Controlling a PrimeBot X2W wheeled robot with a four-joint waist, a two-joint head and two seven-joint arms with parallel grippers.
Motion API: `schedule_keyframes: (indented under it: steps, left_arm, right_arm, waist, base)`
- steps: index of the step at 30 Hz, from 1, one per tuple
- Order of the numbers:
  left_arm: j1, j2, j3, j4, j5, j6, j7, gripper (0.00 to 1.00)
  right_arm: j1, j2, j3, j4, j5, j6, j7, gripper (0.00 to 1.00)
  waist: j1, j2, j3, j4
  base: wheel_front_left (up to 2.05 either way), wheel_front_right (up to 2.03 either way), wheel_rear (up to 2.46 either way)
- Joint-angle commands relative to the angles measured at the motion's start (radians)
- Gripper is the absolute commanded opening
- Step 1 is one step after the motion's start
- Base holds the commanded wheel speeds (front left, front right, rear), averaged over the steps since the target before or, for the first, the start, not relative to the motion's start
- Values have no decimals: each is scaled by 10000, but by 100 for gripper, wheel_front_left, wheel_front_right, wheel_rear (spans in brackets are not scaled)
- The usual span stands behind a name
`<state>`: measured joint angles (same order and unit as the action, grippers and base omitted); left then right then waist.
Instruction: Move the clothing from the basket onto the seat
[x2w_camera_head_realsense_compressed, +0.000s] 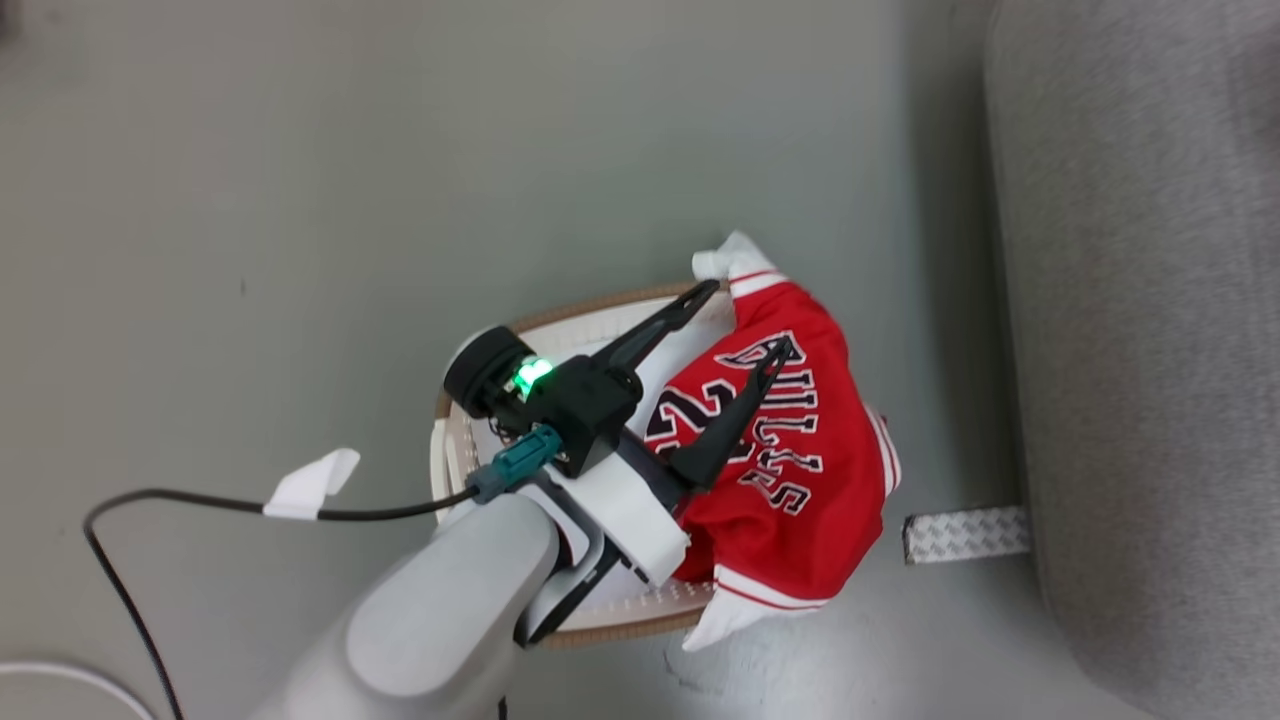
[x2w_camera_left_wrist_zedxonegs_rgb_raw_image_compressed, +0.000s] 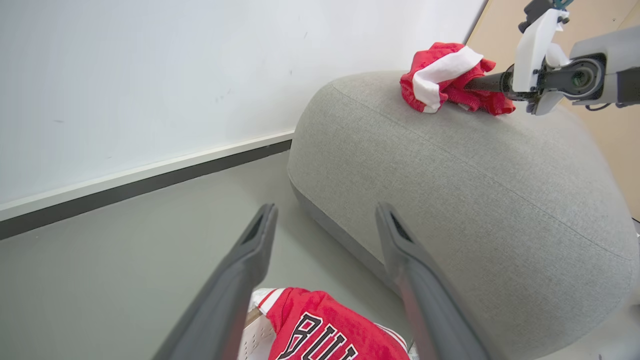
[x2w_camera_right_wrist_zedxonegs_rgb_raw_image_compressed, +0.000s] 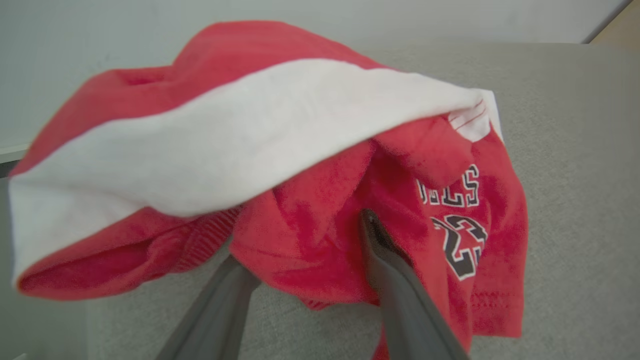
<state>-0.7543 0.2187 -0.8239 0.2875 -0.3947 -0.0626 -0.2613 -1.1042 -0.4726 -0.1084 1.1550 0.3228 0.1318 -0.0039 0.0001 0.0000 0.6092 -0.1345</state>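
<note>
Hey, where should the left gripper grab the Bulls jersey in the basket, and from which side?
Take the jersey at its raised middle, by the lettering, coming down from above: it lies heaped over the rim of the basket, so the mound probably gives most cloth to pinch. The left gripper hovers over it, jaws open.

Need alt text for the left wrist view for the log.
A red garment with a white band lies on the grey seat, the right arm's fingers at it. In front, the left arm's open fingers hang above the jersey draped on the basket.
</note>
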Motion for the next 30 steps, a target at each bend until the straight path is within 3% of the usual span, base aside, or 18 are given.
schedule_keyframes:
  steps: [1,10,18,24,30]
  left_arm:
    - [173,-18,24,77,-57,-51,-30,100]
    - [1653,-1,790,283,-403,183,-30,100]
    - [3214,-75,2072,-73,-536,549,-32,100]
    - [4115,-4,3216,-365,-386,1006,-33,100]
    - [5027,-36,4444,-686,-385,1272,-32,100]
  right_arm:
    - [51,14,137,61,-87,-22,0,100]
    - [1205,363,2357,-745,81,-22,61,100]
    - [2789,-139,4288,-3444,1661,-22,-583,100]
    - [4219,-474,4554,-5628,2603,-22,-1172,100]
    - [6111,-41,3977,-7084,2714,-22,-2024,100]
  waist:
    - [-1,0,-443,-127]
    - [-1,0,-2833,-629]
    - [-1,0,-4988,-560]
    - [-1,0,-5948,-244]
    - [-1,0,-6426,189]
  base:
    - [0,0,0]
    - [0,0,0]
    - [0,0,0]
    - [0,0,0]
    - [0,0,0]
